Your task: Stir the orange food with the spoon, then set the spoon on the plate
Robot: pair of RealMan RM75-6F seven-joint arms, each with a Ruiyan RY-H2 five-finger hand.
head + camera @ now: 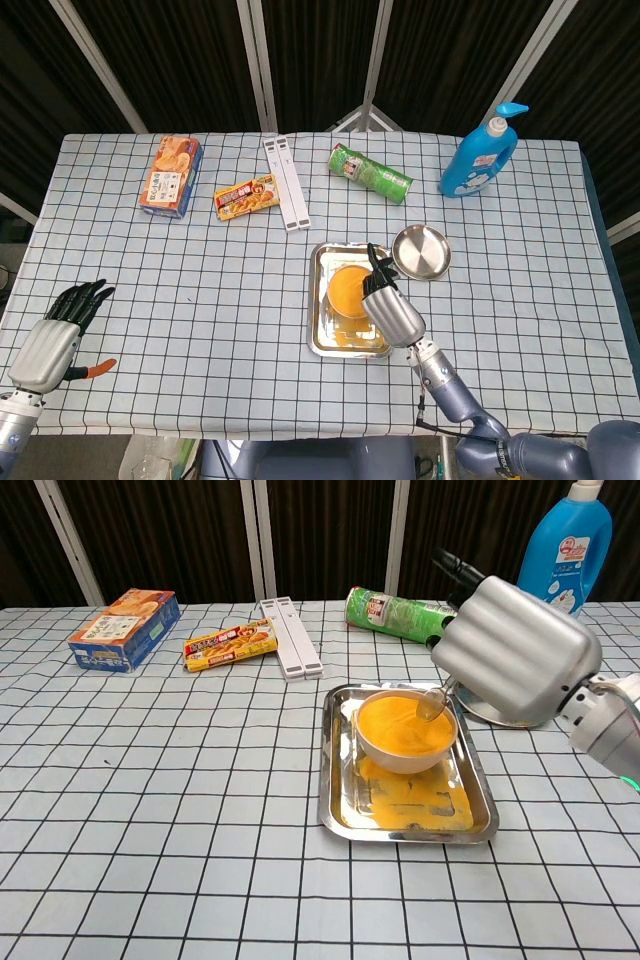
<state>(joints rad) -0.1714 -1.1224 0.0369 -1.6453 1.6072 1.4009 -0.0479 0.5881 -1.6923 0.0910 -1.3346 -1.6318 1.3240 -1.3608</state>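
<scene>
A bowl of orange food [403,729] [345,292] stands in a steel tray [405,815] [322,340]. My right hand [515,650] [391,308] hangs over the bowl's right side and holds a metal spoon [434,703]; the spoon's bowl is just above the food's right edge. The handle is hidden inside the hand. The round steel plate [424,250] lies right of the tray, mostly hidden behind the hand in the chest view. My left hand [55,338] hangs over the table's near left corner, fingers apart, holding nothing.
At the back stand an orange box [171,176], a snack packet [245,196], a white strip [286,183], a green can on its side [371,172] and a blue bottle [481,153]. Orange spill covers the tray floor [412,797].
</scene>
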